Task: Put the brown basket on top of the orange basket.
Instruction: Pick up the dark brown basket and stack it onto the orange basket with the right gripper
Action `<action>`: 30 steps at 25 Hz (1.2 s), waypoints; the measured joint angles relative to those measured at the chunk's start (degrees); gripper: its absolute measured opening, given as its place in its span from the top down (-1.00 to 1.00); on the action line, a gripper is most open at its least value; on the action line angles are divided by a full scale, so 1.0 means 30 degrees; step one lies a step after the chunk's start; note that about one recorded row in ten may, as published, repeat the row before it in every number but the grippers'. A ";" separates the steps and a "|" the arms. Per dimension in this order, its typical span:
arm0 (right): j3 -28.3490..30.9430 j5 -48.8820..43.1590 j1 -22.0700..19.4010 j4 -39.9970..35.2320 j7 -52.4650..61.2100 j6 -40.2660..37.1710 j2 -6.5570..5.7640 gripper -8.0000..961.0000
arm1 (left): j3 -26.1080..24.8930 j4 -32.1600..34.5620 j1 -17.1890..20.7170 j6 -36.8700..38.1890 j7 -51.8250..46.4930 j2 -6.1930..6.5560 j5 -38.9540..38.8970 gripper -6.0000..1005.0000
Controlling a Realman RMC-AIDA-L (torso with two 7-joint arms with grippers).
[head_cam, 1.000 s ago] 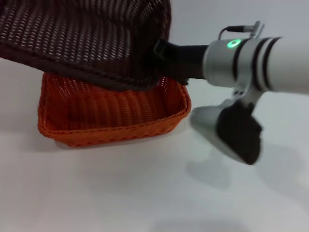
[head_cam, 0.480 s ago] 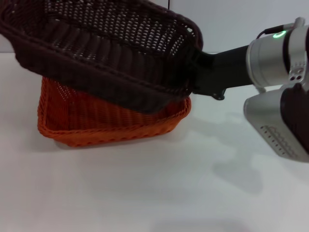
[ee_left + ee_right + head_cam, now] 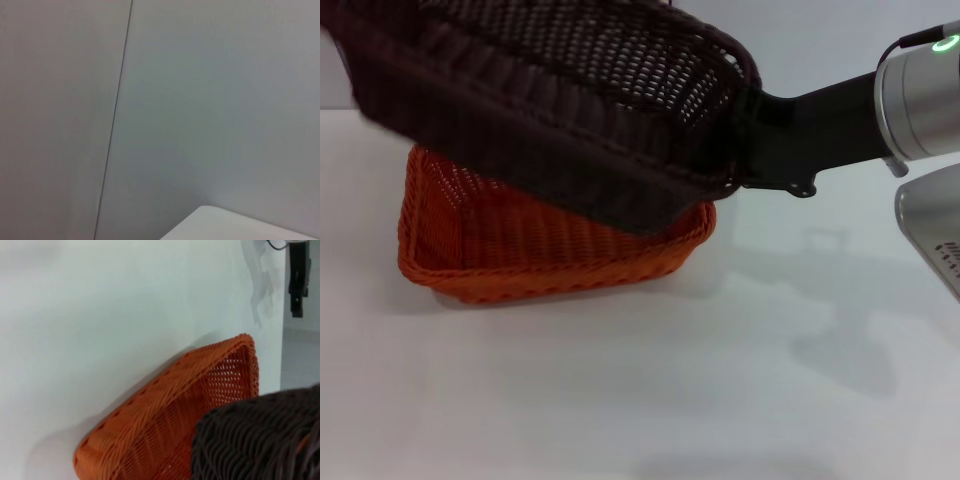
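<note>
- The brown basket point(image 3: 550, 110) hangs in the air above the orange basket point(image 3: 550, 245), tilted: its left end sits high and far, and its near long side dips toward the orange basket's right end.
- Its long axis runs left to right across the head view, slanting down toward the right, with the open side facing up and a little toward the camera.
- The right gripper point(image 3: 745, 140) is clamped on the brown basket's right short rim, its dark wrist reaching in from the right.
- The orange basket rests flat on the white table point(image 3: 640, 400), long axis also left to right, partly covered by the brown one.
- The left wrist view shows only a pale wall point(image 3: 210, 100) and a table corner.
</note>
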 joint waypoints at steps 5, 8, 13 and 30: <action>0.0073 0.0520 0.0704 0.1393 -0.1035 -0.0068 -0.0526 0.67 | 0.0032 -0.0060 0.0016 0.0001 -0.0434 0.0001 0.0011 -0.35; 0.0308 0.0645 0.0908 0.2078 -0.1716 -0.0004 -0.0556 0.67 | 0.0041 0.0036 0.0052 -0.0120 -0.0800 0.0001 -0.0019 -0.35; 0.1087 0.0581 0.1421 0.3528 -0.2804 -0.0005 -0.0476 0.66 | 0.0040 0.0039 0.0179 -0.0158 -0.1176 0.0001 -0.0074 -0.35; 0.1789 0.0333 0.1665 0.4820 -0.4091 0.0013 -0.0606 0.66 | 0.0335 0.0037 0.0146 -0.0213 -0.1237 0.0002 -0.0744 -0.34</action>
